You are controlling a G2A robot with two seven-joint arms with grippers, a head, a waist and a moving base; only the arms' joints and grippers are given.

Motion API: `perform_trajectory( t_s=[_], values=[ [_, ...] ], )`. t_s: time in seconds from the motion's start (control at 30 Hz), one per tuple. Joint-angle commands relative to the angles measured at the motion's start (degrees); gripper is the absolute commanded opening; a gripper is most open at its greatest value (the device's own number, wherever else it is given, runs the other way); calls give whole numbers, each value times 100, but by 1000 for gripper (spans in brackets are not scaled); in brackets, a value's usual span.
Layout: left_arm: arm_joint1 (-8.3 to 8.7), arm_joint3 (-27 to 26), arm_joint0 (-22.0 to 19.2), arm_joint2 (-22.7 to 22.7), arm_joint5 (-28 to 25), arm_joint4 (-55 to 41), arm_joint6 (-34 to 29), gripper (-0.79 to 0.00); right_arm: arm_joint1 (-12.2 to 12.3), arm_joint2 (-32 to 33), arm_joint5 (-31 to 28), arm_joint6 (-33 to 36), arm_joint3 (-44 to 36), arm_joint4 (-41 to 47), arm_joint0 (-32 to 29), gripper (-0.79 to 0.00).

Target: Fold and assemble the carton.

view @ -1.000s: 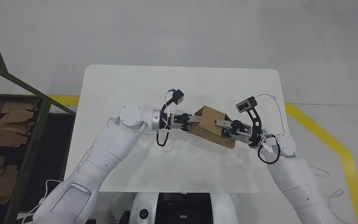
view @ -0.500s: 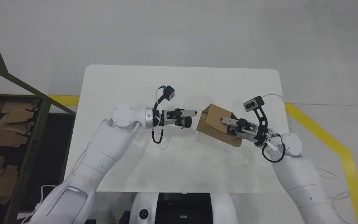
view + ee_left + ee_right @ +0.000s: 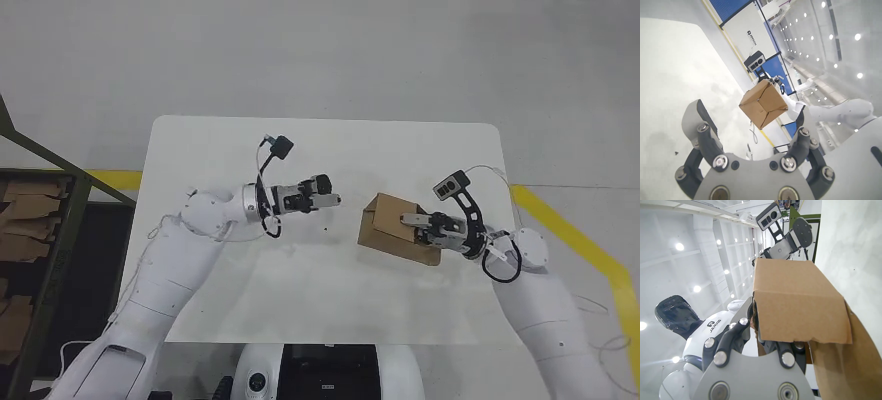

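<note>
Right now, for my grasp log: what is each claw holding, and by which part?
Right claw grips the carton by a side wall at its open end; left claw open, empty.

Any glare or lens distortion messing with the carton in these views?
Top view: even light, no glare; the carton stands out on the white table. Left wrist view: ceiling lamps are bright spots clear of the carton; the wide lens bows straight lines near the edges. Right wrist view: lamps glare beside the carton, not on it; its near faces are evenly lit.
</note>
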Motion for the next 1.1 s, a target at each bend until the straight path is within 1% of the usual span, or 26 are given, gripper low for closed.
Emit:
perform_trajectory(
  t_s=[0.0, 0.1, 0.27, 0.4, 0.53, 1.0, 1.07],
  values=[
    [16, -129, -6, -7, -268, 558, 123, 0, 3, -17, 130, 96, 56, 4, 53, -785],
    [24, -287, -1, 9, -746, 1294, 448, 0, 4, -57, 249, 161, 142, -57, 142, -785],
    [15, -304, -53, 97, -1369, 2092, 951, 0, -14, -158, 336, 120, 278, -140, 270, -785],
    [0, -367, -109, 179, -1682, 2881, 1340, 0, -32, -215, 293, 105, 357, -143, 357, -785],
    [-3, -368, -115, 193, -1708, 2988, 1412, 0, -36, -195, 156, -44, 423, -233, 438, -785],
    [-3, -368, -115, 193, -1708, 2988, 1412, 0, -36, -195, 156, -44, 423, -233, 438, -785],
    [0, -397, -78, 202, -1642, 3069, 1474, 0, -39, -211, 175, -235, 371, -302, 399, -785]
  ],
)
